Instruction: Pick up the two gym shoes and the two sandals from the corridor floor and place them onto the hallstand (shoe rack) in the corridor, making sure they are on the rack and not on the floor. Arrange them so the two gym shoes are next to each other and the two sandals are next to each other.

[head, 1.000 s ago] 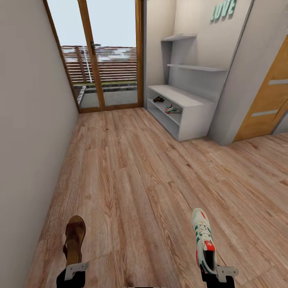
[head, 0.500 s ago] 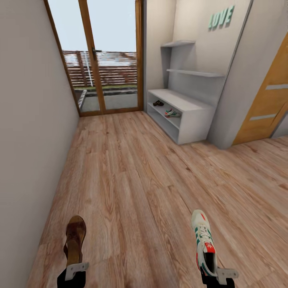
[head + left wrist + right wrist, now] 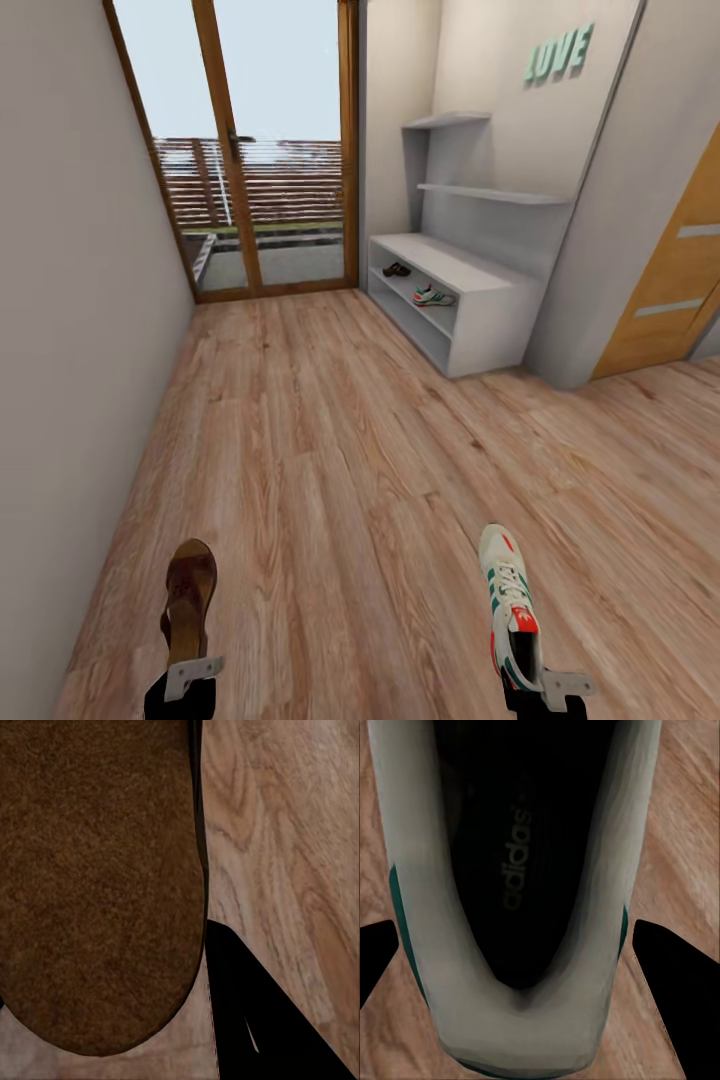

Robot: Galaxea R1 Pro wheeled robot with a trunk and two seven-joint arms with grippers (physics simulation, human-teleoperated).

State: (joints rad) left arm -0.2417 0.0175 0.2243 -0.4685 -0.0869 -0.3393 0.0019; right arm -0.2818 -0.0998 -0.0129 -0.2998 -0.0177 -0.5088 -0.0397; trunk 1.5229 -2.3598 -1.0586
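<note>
left gripper clamped on sandal, right gripper on gym shoe, hallstand view shifted, grips unchanged

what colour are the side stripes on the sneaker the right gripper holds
Green, on the white lace-up sneaker; head view shows it best.

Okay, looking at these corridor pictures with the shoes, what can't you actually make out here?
- Left tool: head view's bottom edge cuts it off; its grip on the held sandal is unclear.
- Right tool: cut off likewise, behind the gym shoe heel.
- Shoes on the hallstand lower shelf: a sandal and sneaker, too small for detail.
- Left wrist view: sandal footbed hides the straps.
- Right wrist view: shoe's toe cut off by the frame.
</note>
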